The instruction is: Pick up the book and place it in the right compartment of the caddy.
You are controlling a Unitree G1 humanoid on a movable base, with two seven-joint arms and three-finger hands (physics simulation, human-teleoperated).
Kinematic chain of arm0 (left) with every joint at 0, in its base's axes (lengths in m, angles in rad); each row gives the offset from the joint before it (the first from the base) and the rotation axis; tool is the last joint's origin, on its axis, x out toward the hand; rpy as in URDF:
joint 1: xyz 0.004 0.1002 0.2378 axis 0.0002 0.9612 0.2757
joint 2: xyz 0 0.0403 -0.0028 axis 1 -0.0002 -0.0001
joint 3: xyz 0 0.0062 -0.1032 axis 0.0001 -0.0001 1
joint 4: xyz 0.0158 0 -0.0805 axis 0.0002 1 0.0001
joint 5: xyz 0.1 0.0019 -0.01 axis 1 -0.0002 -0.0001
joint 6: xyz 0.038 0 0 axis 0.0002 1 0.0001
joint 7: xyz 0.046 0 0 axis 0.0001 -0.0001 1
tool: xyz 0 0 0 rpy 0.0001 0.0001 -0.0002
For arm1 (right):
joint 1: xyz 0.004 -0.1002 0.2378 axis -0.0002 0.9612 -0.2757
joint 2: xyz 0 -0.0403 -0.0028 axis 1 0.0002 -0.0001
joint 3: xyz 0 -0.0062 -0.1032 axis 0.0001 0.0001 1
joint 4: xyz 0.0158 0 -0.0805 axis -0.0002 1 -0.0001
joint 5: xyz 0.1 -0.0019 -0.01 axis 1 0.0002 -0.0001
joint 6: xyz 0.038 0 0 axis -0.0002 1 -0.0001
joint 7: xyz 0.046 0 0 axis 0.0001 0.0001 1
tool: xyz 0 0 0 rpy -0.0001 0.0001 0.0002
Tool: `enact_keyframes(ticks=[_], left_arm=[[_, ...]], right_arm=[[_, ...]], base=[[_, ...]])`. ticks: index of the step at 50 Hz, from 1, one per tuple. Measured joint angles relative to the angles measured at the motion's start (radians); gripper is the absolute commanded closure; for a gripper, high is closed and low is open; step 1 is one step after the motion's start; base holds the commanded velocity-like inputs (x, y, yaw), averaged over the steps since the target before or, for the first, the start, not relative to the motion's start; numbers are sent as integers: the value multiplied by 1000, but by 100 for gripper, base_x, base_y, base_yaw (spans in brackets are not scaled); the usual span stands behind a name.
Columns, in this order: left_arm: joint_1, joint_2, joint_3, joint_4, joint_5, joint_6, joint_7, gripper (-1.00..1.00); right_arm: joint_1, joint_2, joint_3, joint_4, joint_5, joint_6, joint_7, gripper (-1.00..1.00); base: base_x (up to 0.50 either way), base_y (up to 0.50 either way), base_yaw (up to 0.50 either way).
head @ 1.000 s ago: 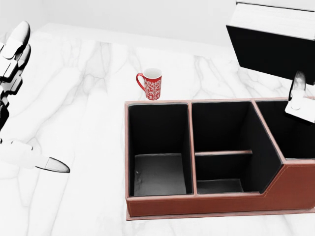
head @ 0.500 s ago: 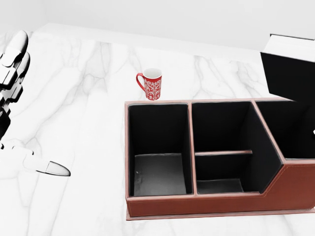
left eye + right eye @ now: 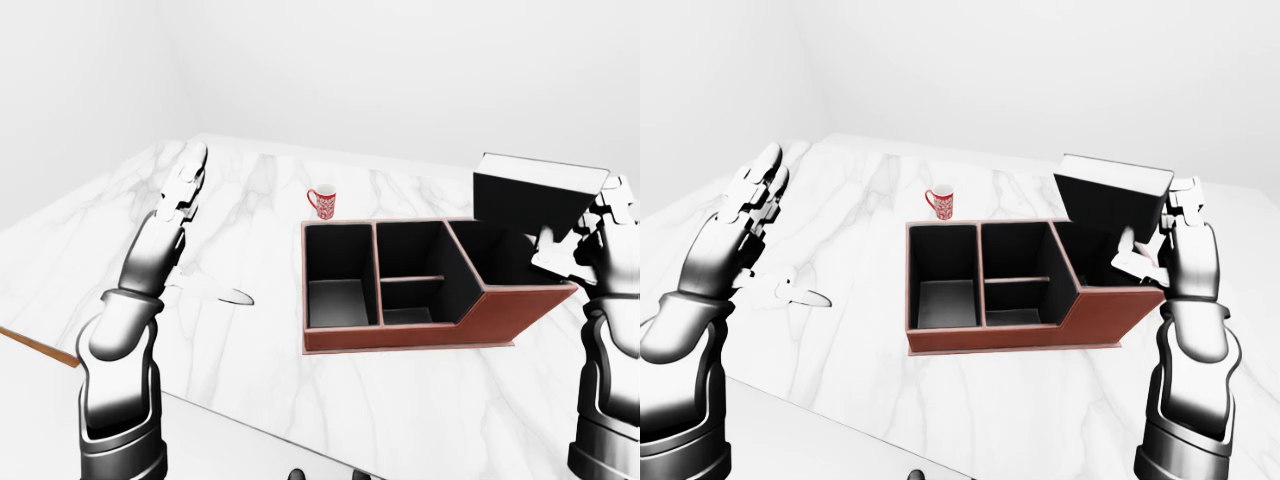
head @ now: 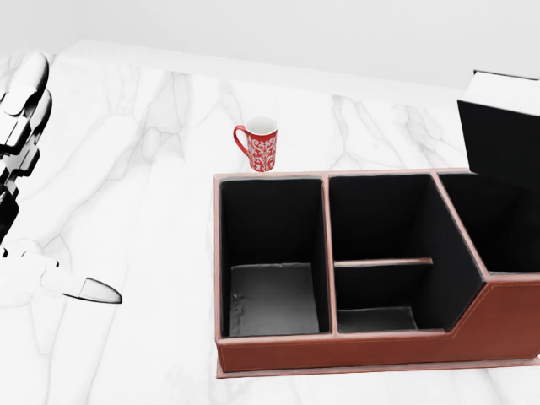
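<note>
Nearest the camera in the eye views, both forearms rise from the bottom edge over the white marble surface. The left hand is held up above the surface at the left, well apart from everything on it, its fingers stretched out straight and wide with nothing between them; the thumb juts out low and separate, seen as a pale pointed tip at the left of the head view.

The right hand stands at the right end of the caddy, and its fingers are closed on the book, thumb pressed on the dark cover and the other fingers behind the far edge. The book is a black-covered volume with a white page block. It is tilted, and the whole book is still held above the right compartment, its lower edge not yet below the rim.

The caddy is a reddish-brown box with a black lining. Its left compartment is open and deep, the middle one is split by a thin crossbar, and the right one has a sloped side wall.

Beyond the caddy, just past its top-left corner, stands an upright red patterned mug, handle to the left in the head view.
</note>
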Motion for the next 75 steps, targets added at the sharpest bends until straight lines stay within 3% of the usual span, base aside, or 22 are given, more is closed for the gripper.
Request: enact_keyframes(ticks=[41, 75], left_arm=[[4, -5, -5, -8, 14, 0, -7, -100], [9, -9, -8, 9, 17, 0, -8, -100]], right_arm=[[10, -2, -15, 21, 6, 0, -3, 100], [-35, -24, 34, 139, -11, 0, -24, 100]], base=[[0, 0, 0], [0, 0, 0]])
